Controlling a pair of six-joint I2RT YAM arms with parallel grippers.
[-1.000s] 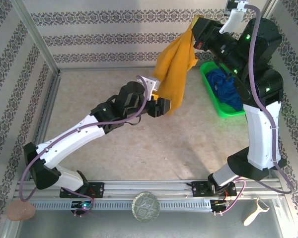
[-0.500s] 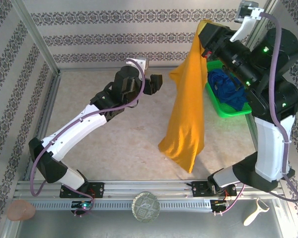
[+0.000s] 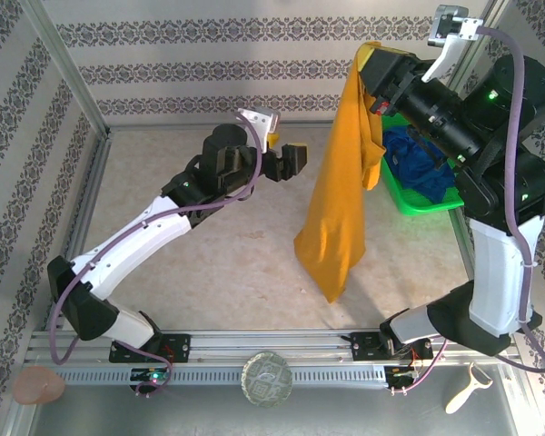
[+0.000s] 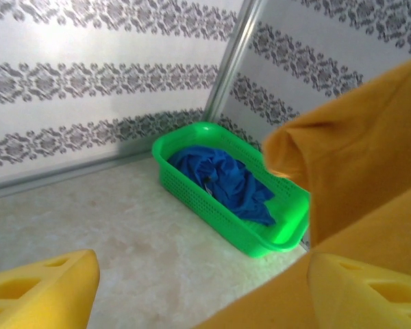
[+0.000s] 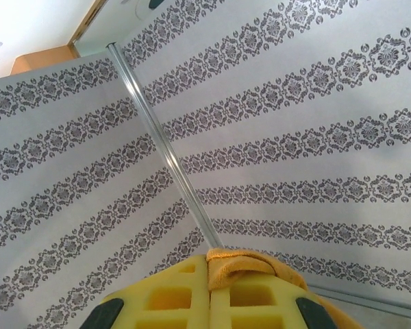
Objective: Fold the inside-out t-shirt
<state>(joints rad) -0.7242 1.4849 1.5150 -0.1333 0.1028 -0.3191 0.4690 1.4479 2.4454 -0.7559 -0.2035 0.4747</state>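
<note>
from overhead i have the inside-out t-shirt (image 3: 341, 209) hanging as one long mustard drape from the right gripper (image 3: 372, 56), which is raised high at the back right of the table (image 3: 209, 272). the shirt's lower corner dangles over the middle right of the table, and i cannot tell whether it touches. the right wrist camera gives me what the overhead cannot: the yellow foam pads (image 5: 171, 295) pressed together, a rolled edge of the cloth pinched between their tips, with the patterned wall (image 5: 294, 137) behind. the left gripper (image 3: 287, 156) sits to the left of the drape, near it but apart. the left wrist camera settles its state: its own pads (image 4: 44, 288) are spread wide with nothing between them, and the shirt hangs at the right of that view, just beyond the right-hand pad. that camera also looks straight into the green basket (image 4: 192, 188) in the back corner, where the dark blue garment (image 4: 222, 181) lies inside. overhead, the hanging shirt covers part of the basket's left side.

a second ago the left gripper was in against the shirt's lower part, and the cloth was bunched short between the two arms. half a second ago it had already pulled back to the left and the shirt had dropped to full length. since then the drape has narrowed and its lower corner has shifted a little.
</note>
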